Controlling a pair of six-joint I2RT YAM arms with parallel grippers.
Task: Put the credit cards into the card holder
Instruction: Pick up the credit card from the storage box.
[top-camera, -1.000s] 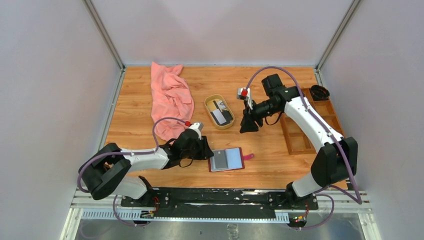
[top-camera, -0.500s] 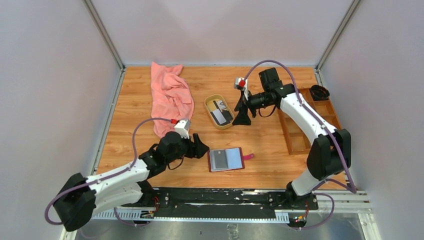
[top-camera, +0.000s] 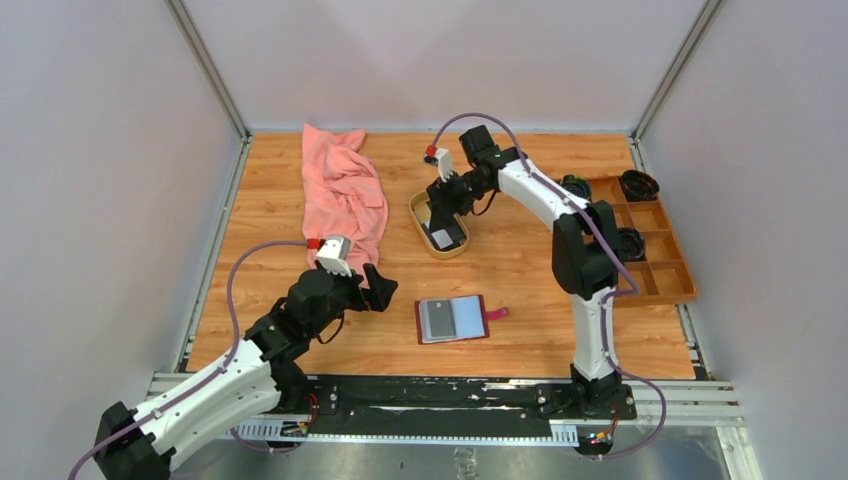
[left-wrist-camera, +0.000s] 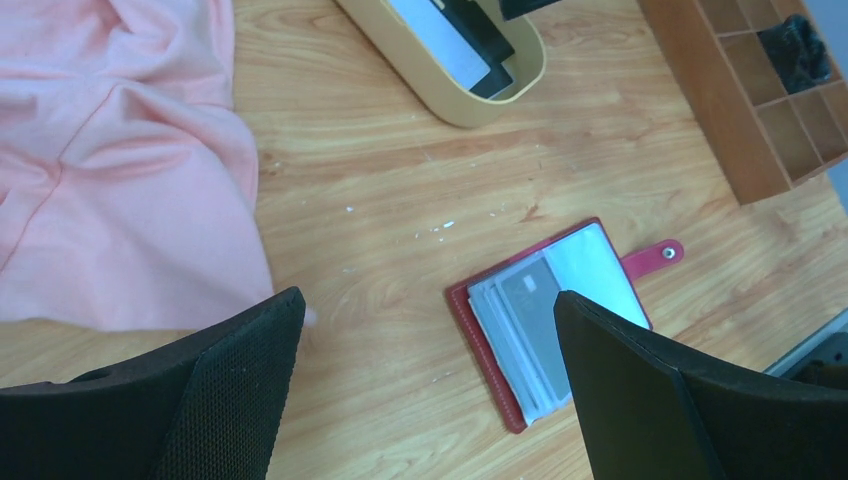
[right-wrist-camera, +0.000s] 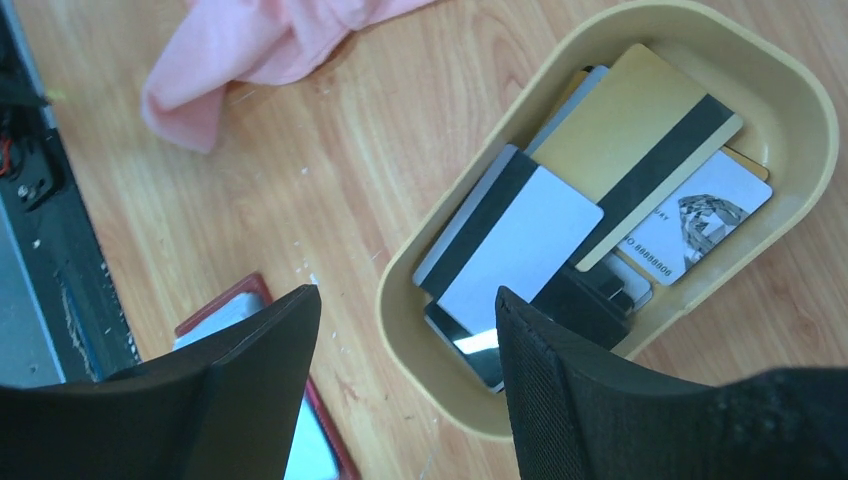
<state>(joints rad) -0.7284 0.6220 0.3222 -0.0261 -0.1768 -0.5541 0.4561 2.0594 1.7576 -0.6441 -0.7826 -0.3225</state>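
Observation:
The dark red card holder (top-camera: 452, 319) lies open on the wood, a grey card (left-wrist-camera: 535, 305) in its clear sleeves. My left gripper (top-camera: 375, 290) hangs to its left, open and empty; the holder (left-wrist-camera: 462, 315) shows between the wide fingers (left-wrist-camera: 200, 400). Several credit cards (right-wrist-camera: 520, 245), white, gold and black, lie stacked in the oval tan dish (right-wrist-camera: 800, 90). My right gripper (top-camera: 445, 203) hovers over the dish (top-camera: 447, 254), open with nothing between its fingertips (right-wrist-camera: 560, 360). The holder's red edge (right-wrist-camera: 235, 297) peeks out beside its left finger.
A crumpled pink cloth (top-camera: 343, 195) lies at the back left, close to my left arm. A brown wooden compartment tray (top-camera: 650, 297) with small black items (top-camera: 640, 185) stands along the right side.
My left gripper pulled back left from the card holder and opened wide. My right arm moved left from beside the tan dish to over it, its jaws opening.

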